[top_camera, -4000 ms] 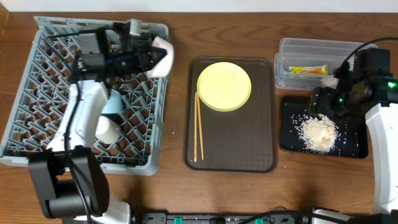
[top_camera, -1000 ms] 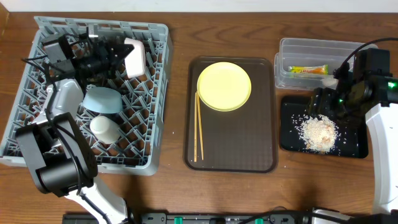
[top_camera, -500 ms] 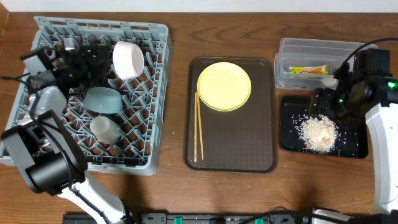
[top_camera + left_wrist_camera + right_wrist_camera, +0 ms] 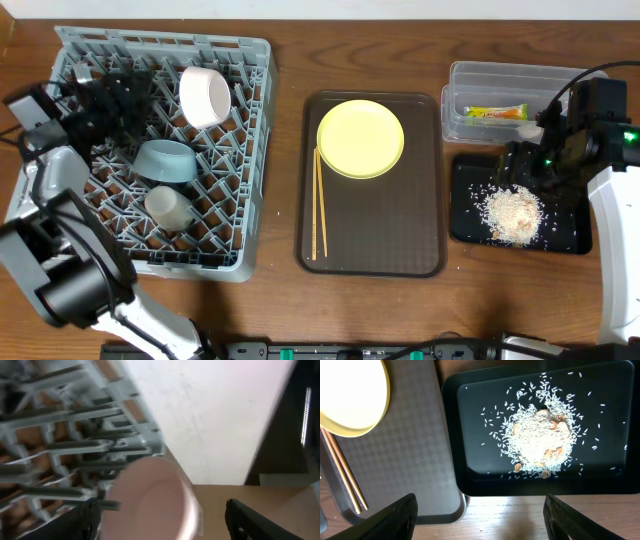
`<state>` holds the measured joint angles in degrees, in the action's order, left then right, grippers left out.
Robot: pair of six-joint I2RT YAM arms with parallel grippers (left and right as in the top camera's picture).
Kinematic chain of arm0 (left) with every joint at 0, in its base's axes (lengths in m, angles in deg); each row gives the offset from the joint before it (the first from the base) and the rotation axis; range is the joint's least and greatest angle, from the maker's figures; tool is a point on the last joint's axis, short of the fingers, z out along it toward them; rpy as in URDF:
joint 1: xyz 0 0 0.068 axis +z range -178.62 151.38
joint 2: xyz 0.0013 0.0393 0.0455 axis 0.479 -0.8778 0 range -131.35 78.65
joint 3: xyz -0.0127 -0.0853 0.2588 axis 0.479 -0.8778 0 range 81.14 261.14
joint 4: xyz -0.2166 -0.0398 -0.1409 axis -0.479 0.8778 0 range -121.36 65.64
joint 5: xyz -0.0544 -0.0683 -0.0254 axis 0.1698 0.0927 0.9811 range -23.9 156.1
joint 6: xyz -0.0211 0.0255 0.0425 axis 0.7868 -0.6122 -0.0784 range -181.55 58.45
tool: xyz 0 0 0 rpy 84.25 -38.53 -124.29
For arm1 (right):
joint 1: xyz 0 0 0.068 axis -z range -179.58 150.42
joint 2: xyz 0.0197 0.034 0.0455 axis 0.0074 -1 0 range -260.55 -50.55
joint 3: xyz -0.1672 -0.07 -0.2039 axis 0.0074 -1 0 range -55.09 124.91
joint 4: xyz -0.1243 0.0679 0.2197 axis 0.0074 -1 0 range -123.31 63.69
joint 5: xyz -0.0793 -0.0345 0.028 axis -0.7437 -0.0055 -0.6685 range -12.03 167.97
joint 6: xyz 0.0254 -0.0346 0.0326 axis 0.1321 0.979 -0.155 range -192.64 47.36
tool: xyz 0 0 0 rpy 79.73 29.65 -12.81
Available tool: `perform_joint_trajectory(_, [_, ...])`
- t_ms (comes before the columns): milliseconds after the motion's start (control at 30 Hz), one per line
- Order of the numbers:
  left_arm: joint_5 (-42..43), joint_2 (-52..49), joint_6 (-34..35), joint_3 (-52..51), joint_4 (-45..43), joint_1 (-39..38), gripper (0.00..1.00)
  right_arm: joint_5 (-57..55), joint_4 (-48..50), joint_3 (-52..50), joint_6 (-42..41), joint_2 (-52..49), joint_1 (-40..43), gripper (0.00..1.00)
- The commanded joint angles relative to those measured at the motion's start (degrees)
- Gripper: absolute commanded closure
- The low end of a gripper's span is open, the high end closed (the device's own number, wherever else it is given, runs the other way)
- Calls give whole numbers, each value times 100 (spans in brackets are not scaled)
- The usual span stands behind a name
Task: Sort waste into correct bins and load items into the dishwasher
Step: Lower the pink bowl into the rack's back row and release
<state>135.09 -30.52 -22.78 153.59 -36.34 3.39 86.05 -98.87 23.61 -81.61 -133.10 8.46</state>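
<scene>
The white bowl (image 4: 205, 97) lies on its side among the pegs of the grey dishwasher rack (image 4: 250, 150), with the light blue bowl (image 4: 165, 160) and the small white cup (image 4: 168, 207) below it. My left gripper (image 4: 135, 92) is open just left of the white bowl (image 4: 150, 500), and its fingers stand wide of it. The yellow plate (image 4: 360, 138) and the chopsticks (image 4: 319, 205) rest on the brown tray (image 4: 400, 240). Above the black tray (image 4: 470, 435) with its rice crumbs (image 4: 538, 442) my right gripper (image 4: 528, 165) hangs open and empty. The wrapper (image 4: 495, 113) lies in the clear tub (image 4: 505, 75).
The rack fills the left of the table and the brown tray the middle. The two bins stand one behind the other at the right. Bare wood shows between rack and tray and along the front edge (image 4: 520, 520).
My left gripper has opened, let go of the white bowl and drawn back to the left. The bowl stays tipped in the rack. The right arm has not moved.
</scene>
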Motion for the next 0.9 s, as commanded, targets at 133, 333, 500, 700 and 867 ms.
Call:
perform_joint_trajectory(133, [98,977,-485,-22,662,-645,32,-15,11,44,-63,90,68,21])
perform_joint_trajectory(333, [-1287,990,-1727,-22,2199,-1478,51,-15,-9,42,-61,90,68,21])
perform_joint_trajectory(500, [-2507,990,-2162,-22,2625,-1810,54,-13,-11,42,-61,90,68,21])
perform_joint_trajectory(700, [-2964,990,-2159,-22,2391,-1803,50,-15,-11,42,-61,90,68,21])
perform_joint_trajectory(867, [-2793,997,-2155,-22,2339,-1801,47,-13,-9,42,-61,90,68,21])
